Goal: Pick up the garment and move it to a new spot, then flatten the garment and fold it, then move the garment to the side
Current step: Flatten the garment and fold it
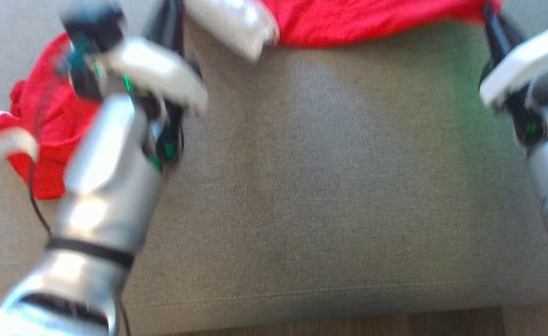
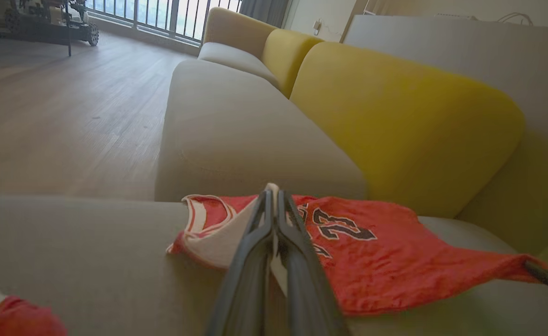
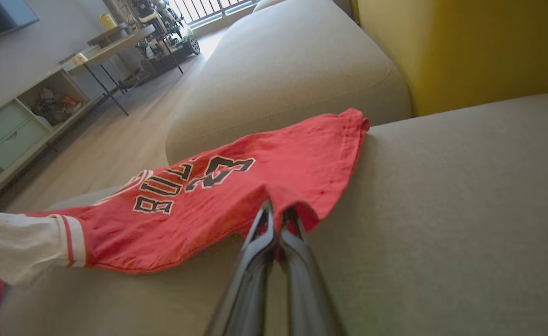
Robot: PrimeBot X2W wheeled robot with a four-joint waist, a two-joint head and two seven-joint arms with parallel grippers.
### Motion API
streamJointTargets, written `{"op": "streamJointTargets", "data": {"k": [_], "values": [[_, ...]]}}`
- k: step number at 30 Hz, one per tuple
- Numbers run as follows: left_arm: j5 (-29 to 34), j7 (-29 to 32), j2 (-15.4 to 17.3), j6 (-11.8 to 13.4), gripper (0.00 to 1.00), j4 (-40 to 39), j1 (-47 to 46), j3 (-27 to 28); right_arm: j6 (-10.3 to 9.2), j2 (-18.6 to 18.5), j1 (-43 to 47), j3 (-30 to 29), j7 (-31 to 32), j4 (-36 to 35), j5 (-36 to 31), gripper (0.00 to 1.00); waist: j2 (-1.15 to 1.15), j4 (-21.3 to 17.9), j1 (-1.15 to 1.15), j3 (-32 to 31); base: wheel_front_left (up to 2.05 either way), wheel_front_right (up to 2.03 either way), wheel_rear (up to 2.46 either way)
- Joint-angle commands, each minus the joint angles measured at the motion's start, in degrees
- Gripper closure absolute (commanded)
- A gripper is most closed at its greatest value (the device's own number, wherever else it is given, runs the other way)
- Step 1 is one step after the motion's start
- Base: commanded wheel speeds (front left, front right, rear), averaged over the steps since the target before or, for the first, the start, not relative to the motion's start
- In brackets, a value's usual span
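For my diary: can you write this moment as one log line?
left hand: shut on jersey | right hand: shut on jersey | jersey: spread between hands, on sofa

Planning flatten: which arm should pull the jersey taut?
Right, probably. The right end effector and left end effector are both shut on the jersey, but the right has bare cushion beside it; the left sits by another crumpled red garment.

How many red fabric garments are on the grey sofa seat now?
2. A red jersey with black lettering is pinched by the left gripper and right gripper; a crumpled red garment with white trim lies at the robot's left, partly behind the left arm.
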Motion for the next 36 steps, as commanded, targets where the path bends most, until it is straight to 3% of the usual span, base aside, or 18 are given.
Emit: {"op": "streamJointTargets", "data": {"k": [1, 8, 22, 32, 36], "values": [[1.04, -0.09, 2.70, -0.90, 1.00, -1.48, 2.35, -0.24, -0.01, -1.54, 2.36, 1.95, 0.45, -1.38, 0.54, 1.00, 0.00, 0.13, 0.00, -3.97, 0.00, 0.00, 0.00], [4.47, 1.17, 6.64, -2.08, 1.00, -4.58, 15.59, -6.36, -0.01, -5.16, 9.13, 10.05, 2.25, -1.67, 0.11, 1.00, 0.00, 0.24, 0.00, -9.31, 0.00, 0.00, 0.00], [5.54, 7.10, 13.35, -1.80, 1.00, -14.65, 30.17, -11.61, -0.01, -9.73, 17.00, 14.89, 3.74, -0.84, 3.03, 1.00, 0.00, 0.75, 0.00, -15.90, 0.00, 0.00, 0.00], [4.13, 10.40, 16.88, -0.62, 1.00, -21.55, 37.42, -12.60, -0.01, -13.03, 22.49, 17.63, 7.02, -3.86, 5.76, 1.00, 0.00, 0.89, 0.00, -18.63, 0.00, 0.00, 0.00], [3.30, 12.88, 18.71, -1.24, 1.00, -25.16, 40.41, -13.78, -0.01, -15.40, 24.71, 19.10, 8.34, -5.93, 6.44, 1.00, 0.00, 0.99, 0.00, -19.34, 0.00, 0.00, 0.00]]}}
